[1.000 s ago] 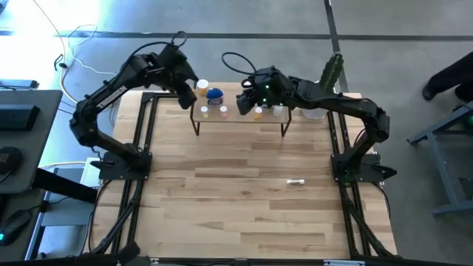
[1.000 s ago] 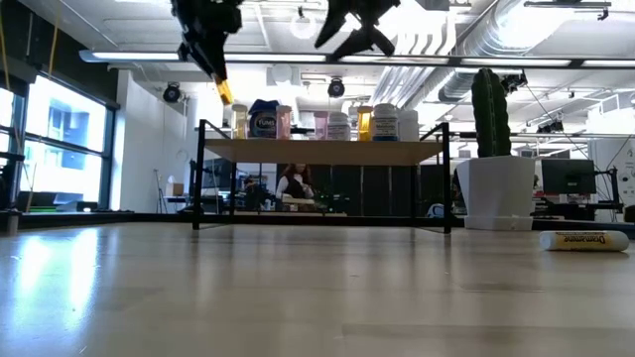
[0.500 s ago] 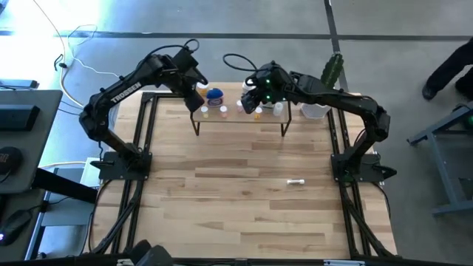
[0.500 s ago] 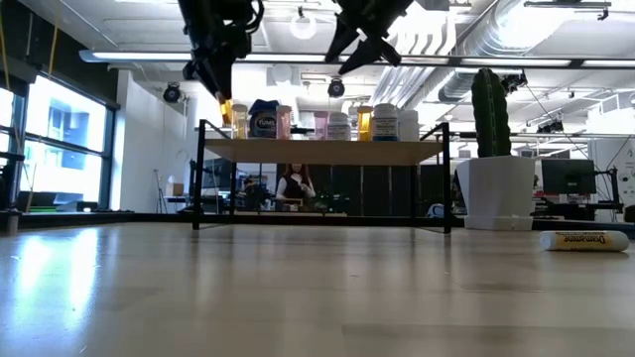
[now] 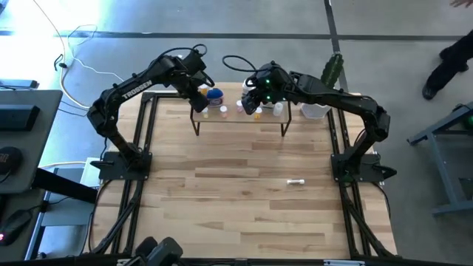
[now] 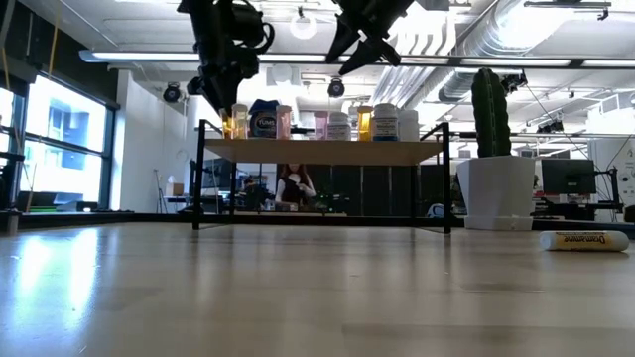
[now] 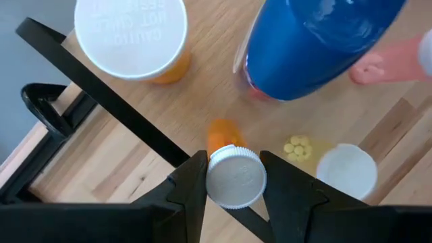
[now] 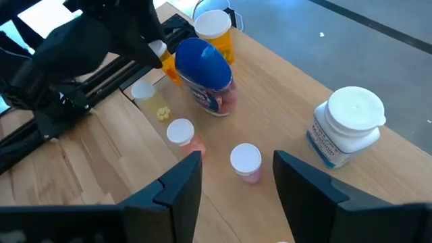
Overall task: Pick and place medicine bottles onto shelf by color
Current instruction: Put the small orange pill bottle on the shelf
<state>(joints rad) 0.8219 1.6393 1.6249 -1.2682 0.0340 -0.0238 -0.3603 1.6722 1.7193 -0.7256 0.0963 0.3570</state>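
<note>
The shelf (image 5: 240, 118) stands at the table's far side and carries several medicine bottles. Among them are an orange bottle with a white lid (image 7: 131, 34), a blue-lidded jar (image 7: 317, 40), pink bottles (image 8: 245, 162) and a white bottle (image 8: 347, 125). My left gripper (image 5: 198, 100) is over the shelf's left end, shut on a small orange bottle (image 7: 221, 135). It also shows in the low view (image 6: 228, 94). My right gripper (image 5: 251, 100) hovers open and empty above the shelf's middle, in the low view (image 6: 362, 45) well above the bottles. My left gripper pinches the small orange bottle's white cap (image 7: 234, 177) between its two fingers, one on each side. The fingers come from above, pointing down. The bottle hangs upright below them, level with the other bottles. I cannot tell whether its base touches the shelf top.
A cactus in a white pot (image 6: 491, 159) stands right of the shelf. A white tube (image 5: 295, 181) lies on the table's right half. The shelf's black frame (image 7: 115, 101) runs close beside the held bottle. A person (image 5: 451, 63) stands beyond the table's far right corner.
My left gripper has carried the small orange bottle toward the table's right, over the shelf's left end, and down to the level of the other bottles. My right gripper has shifted a little toward the far edge, then kept still.
</note>
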